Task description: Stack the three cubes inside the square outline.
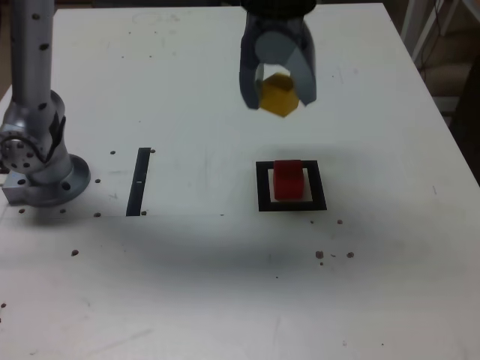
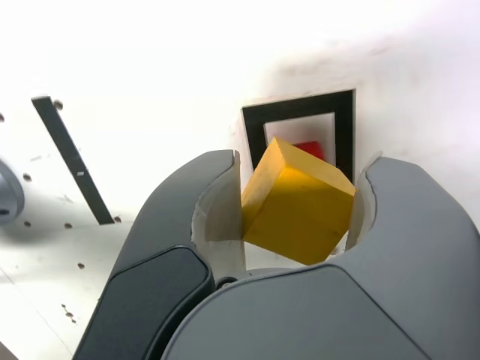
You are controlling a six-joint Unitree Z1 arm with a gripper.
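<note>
Two cubes seen: small solid yellow cube (image 1: pixel 277 94), small solid red cube (image 1: pixel 288 180)
Gripper (image 1: pixel 278 96): grey jaws clamped on yellow cube, tilted, raised off white table (image 1: pixel 187 285)
Red cube: inside thick black square outline (image 1: pixel 262 187)

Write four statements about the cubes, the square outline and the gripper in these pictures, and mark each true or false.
1. The gripper is shut on the yellow cube. True.
2. The red cube lies outside the square outline. False: it sits inside the outline, on the pale centre.
3. The yellow cube already rests on the red cube. False: it is held in the air, apart from the red one.
4. A thin black strip lies on the table toward the exterior view's left of the outline. True.
</note>
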